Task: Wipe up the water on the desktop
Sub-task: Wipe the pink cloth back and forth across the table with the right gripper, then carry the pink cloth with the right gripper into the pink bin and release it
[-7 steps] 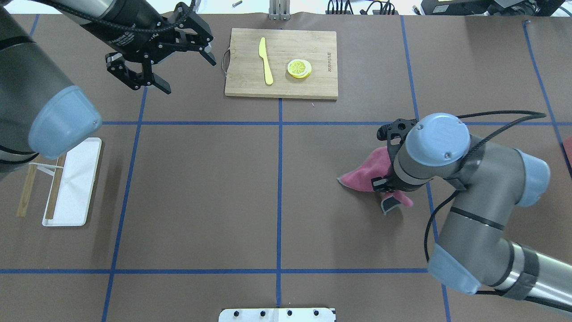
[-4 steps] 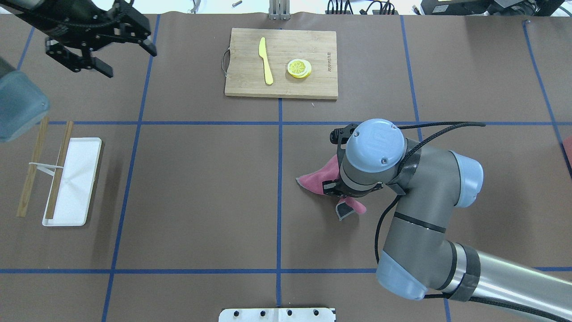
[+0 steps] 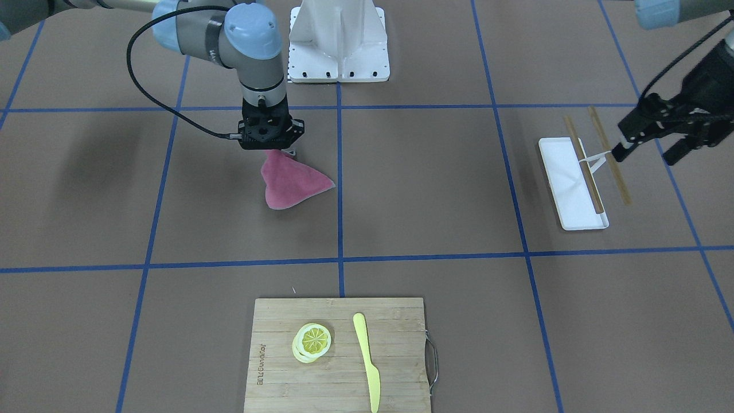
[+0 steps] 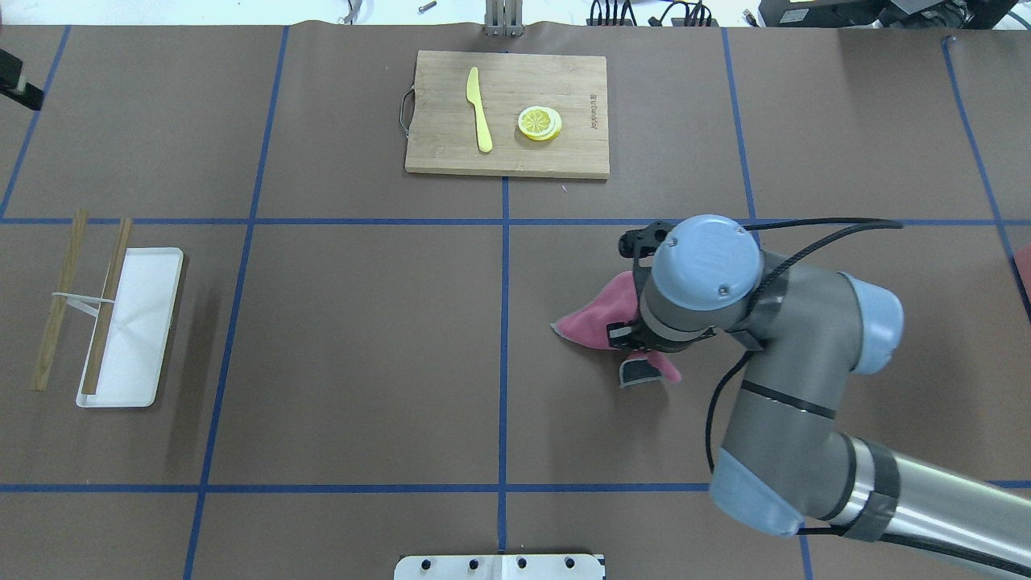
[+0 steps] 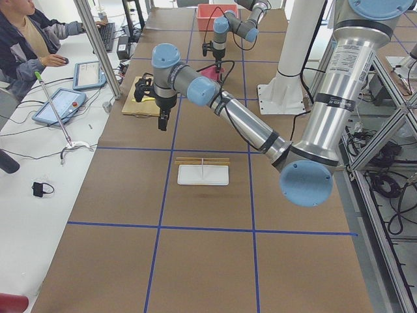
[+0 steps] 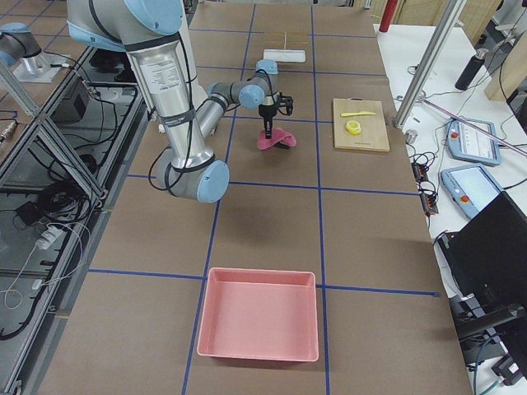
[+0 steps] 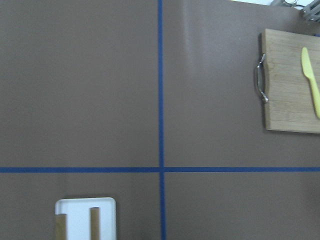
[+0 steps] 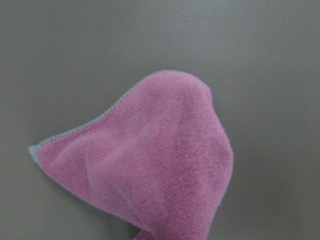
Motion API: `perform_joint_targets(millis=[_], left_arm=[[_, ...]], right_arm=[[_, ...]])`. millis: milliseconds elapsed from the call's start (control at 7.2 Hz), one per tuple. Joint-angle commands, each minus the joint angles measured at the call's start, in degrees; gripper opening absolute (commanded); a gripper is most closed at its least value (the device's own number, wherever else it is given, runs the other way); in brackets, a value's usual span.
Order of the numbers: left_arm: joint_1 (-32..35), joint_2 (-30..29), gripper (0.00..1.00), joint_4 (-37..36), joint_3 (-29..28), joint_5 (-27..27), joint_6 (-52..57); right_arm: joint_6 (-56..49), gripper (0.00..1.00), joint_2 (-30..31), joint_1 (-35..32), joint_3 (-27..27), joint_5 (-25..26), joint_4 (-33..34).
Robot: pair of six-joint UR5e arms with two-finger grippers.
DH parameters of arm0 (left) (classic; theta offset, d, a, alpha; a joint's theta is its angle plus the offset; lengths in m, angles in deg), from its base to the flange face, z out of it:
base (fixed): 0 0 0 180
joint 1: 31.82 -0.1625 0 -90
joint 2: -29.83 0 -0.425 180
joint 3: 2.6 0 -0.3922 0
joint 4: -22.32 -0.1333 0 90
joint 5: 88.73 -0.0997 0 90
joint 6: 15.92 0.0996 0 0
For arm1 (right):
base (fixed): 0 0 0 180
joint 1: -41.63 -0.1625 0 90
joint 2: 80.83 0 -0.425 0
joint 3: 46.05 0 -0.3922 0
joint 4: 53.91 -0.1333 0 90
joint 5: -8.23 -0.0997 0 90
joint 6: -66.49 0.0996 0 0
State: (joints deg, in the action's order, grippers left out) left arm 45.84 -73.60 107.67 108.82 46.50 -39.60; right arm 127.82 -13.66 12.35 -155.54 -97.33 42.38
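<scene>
The desktop (image 4: 362, 322) is matte brown with blue tape lines; I see no water on it. My right gripper (image 3: 280, 152) points straight down, shut on the top of a pink cloth (image 3: 292, 183) whose free part lies spread on the desktop right of centre. In the overhead view the wrist hides the fingers and only the cloth (image 4: 596, 318) shows. The cloth fills the middle of the right wrist view (image 8: 160, 165). My left gripper (image 3: 648, 149) is open and empty, raised near the white tray at the far left; only a sliver of it shows in the overhead view.
A bamboo cutting board (image 4: 507, 153) with a yellow knife (image 4: 479, 109) and a lemon slice (image 4: 540, 123) lies at the far middle. A white tray (image 4: 137, 322) with a rack of two wooden bars lies at the left. A pink bin (image 6: 259, 325) sits at the right end.
My right gripper dragged the cloth leftward, then back a little to the right. My left arm swung away to the left, almost out of the overhead view, still open.
</scene>
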Motion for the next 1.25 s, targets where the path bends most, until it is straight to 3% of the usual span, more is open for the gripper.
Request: perform_joint_targets(millis=[0, 278, 417, 556, 694, 1111], left_arm=[[5.29, 3.58, 0.98, 0.00, -1.98, -0.05, 12.05], [6.53, 3.76, 0.98, 0.09, -4.18, -0.05, 15.66], [7.15, 5.41, 0.98, 0.09, -4.28, -0.49, 16.21], [7.42, 6.21, 0.98, -0.09, -5.76, -2.93, 20.91], [9.25, 6.39, 0.98, -0.26, -8.38, -3.13, 26.88], [10.05, 12.19, 0.98, -0.18, -9.20, -3.05, 29.83]], right_arm=[[-11.17, 0.00, 11.62, -6.11, -4.58, -2.44, -0.31], [-19.37, 0.00, 18.14, -11.22, -7.13, -3.41, -0.22], [-22.02, 0.00, 20.26, -17.25, -10.02, -8.81, 0.22], [-31.53, 0.00, 23.50, -24.96, -10.39, -14.09, 0.22], [-39.63, 0.00, 26.75, -31.57, -10.22, -15.53, 0.40], [-55.13, 0.00, 35.72, -48.80, -9.61, -18.97, 0.66]])
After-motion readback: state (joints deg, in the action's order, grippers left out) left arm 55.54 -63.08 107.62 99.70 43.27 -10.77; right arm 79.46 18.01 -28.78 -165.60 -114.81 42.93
